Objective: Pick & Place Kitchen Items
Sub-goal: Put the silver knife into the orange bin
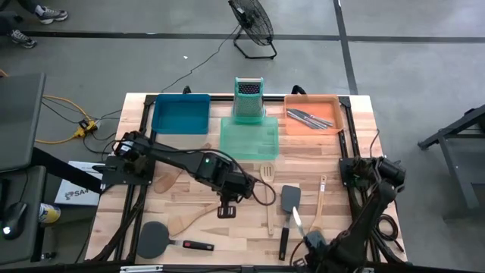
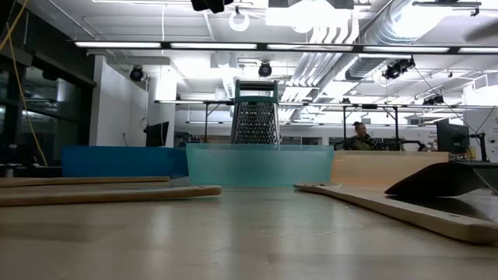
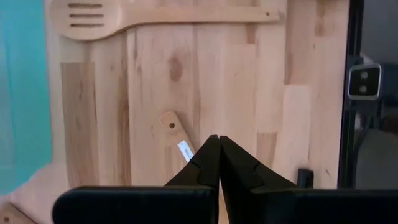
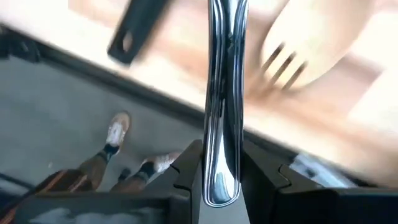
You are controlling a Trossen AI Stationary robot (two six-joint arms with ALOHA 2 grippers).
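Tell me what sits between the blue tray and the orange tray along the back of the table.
In the high view, the upright metal box grater stands between the blue tray and orange tray, behind the green tray.

Bare table (image 1: 189, 193) lies open at lower centre of the high view; a grater (image 1: 248, 99) stands upright at top centre, three trays flanking it, loose utensils crowding centre right.
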